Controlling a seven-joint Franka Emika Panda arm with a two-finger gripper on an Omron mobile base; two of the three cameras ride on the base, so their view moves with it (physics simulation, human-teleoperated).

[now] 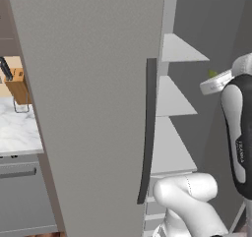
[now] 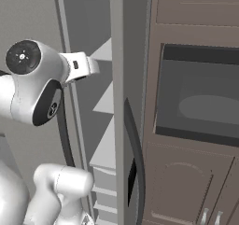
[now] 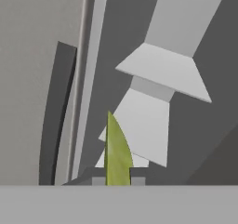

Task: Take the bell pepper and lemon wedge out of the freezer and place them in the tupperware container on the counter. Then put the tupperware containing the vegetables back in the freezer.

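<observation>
The freezer (image 1: 93,108) stands open, its broad grey door swung towards me with the long dark handle (image 1: 147,133) on its edge. Pale shelves (image 1: 172,98) step down inside. In the hand view my gripper (image 3: 118,180) is shut on the lemon wedge (image 3: 116,148), a thin yellow-green sliver standing up between the fingertips, held in front of the freezer shelves (image 3: 162,69). From the left base view the lemon wedge (image 1: 212,74) shows as a green speck just beyond the white wrist, at upper-shelf height. The counter (image 1: 17,128) lies left of the door. The bell pepper and the tupperware container are out of view.
A wooden knife block (image 1: 17,83) stands on the counter behind the door's left edge. A second freezer door edge (image 2: 119,102) with its own dark handle (image 2: 135,163) is on the right. Beyond it sit a built-in oven (image 2: 200,93) and brown-grey cabinets (image 2: 186,186).
</observation>
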